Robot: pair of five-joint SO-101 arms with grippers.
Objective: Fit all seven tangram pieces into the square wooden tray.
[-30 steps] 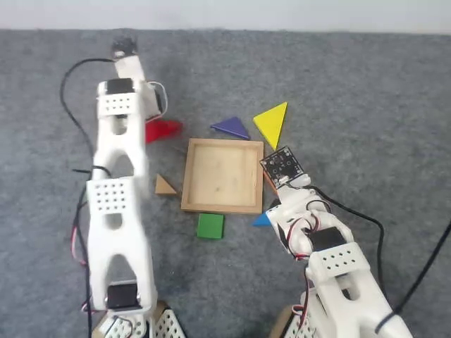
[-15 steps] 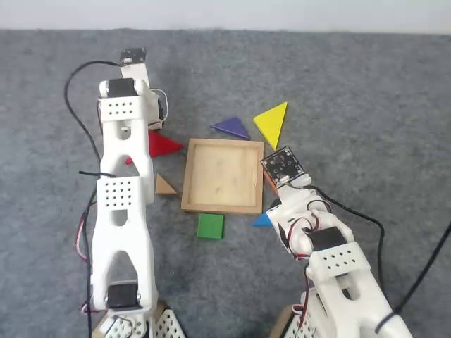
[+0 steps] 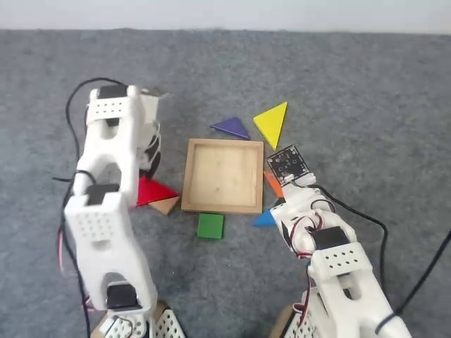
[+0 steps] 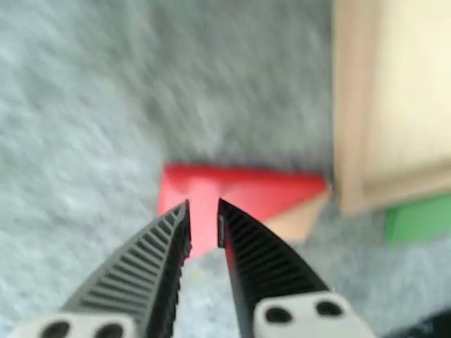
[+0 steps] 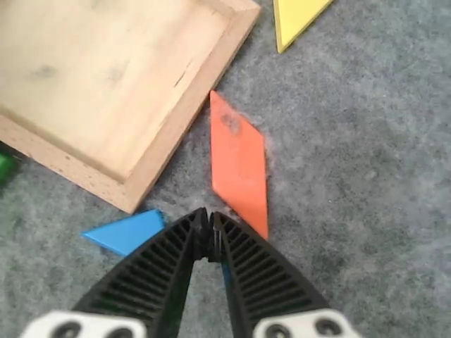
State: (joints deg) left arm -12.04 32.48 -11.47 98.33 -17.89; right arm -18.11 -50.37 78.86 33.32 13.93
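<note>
The square wooden tray (image 3: 189, 176) lies flat with nothing in it. My left gripper (image 4: 203, 211) is shut on a corner of the red triangle (image 3: 156, 191), which rests left of the tray and touches the tan triangle (image 3: 167, 205). My right gripper (image 5: 209, 220) is shut with nothing between its fingers, its tips at the near end of the orange parallelogram (image 5: 239, 165), just off the tray's right front corner. A blue triangle (image 5: 127, 231) lies beside those tips. The green square (image 3: 210, 226) sits in front of the tray.
A purple triangle (image 3: 230, 127) and a yellow triangle (image 3: 273, 122) lie on the grey carpet behind the tray. The left arm (image 3: 106, 176) stretches along the tray's left side. Cables trail from both arms.
The left arm swung toward the front, bringing the red triangle from beside the tray's back left corner down to the tan triangle. The right arm shifted slightly, exposing more of the orange parallelogram.
</note>
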